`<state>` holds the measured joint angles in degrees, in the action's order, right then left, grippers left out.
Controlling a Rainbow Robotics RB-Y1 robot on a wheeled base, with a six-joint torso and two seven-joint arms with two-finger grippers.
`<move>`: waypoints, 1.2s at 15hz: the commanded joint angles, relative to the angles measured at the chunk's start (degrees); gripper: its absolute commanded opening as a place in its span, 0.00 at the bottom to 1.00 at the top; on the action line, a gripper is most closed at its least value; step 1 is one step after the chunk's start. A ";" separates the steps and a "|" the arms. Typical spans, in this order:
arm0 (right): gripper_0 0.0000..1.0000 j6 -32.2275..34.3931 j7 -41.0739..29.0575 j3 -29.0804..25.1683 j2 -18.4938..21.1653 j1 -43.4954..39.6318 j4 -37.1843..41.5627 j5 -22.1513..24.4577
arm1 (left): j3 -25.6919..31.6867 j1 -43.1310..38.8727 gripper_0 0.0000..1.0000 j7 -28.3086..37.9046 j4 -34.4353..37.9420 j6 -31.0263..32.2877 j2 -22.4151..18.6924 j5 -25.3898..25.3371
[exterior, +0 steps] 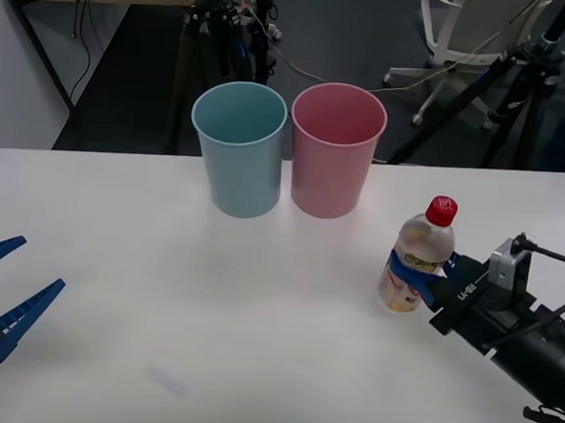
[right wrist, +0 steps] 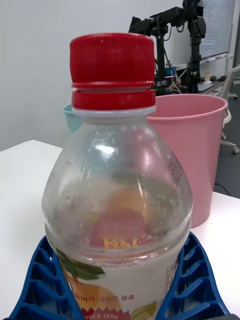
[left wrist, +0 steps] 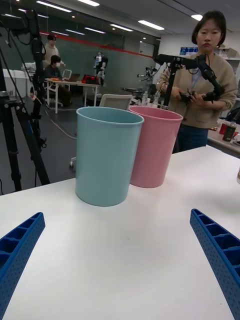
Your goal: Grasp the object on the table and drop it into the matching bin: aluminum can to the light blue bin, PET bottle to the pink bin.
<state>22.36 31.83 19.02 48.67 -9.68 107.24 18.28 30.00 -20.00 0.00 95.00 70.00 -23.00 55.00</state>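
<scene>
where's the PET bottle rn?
In the front view the PET bottle is held upright above the table's right side, between the right hand's blue fingers, nearer the robot than the pink bin.

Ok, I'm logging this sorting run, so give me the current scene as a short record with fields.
object: PET bottle, red cap, upright above the table
right gripper: blue fingers closed around the bottle's lower body, right side of table
left gripper: open, idle at the table's left edge
pink bin: standing at the far side, beside the light blue bin
light blue bin: to the robot's left of the pink one
stage: bottle gripped, not yet dropped in a bin
</scene>
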 commanded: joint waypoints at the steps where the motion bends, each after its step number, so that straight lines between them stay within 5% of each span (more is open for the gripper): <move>1: 0.00 0.23 -0.45 -1.45 1.86 -0.25 2.53 -1.06 | 0.00 0.00 1.00 0.00 0.00 0.00 0.00 0.00; 3: 0.00 -1.09 -1.15 -2.76 3.97 -0.25 5.35 -1.32 | 0.00 0.00 1.00 0.00 0.00 0.00 0.00 0.00; 10: 0.00 -10.85 -3.26 -2.85 18.65 6.34 15.98 -14.94 | 0.00 0.00 1.00 0.00 0.00 0.00 0.00 0.00; 15: 0.00 -15.59 -11.35 1.98 22.25 18.82 15.10 -17.49 | 0.00 0.00 1.00 0.00 0.00 0.00 0.00 0.00; 18: 0.00 -16.74 -11.35 9.89 22.34 32.36 10.09 -22.68 | 0.00 0.00 1.00 0.00 0.00 0.00 0.00 0.00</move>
<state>5.94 20.49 27.09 71.01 19.43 118.59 -3.45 30.00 -20.01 0.00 94.99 70.00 -23.00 55.00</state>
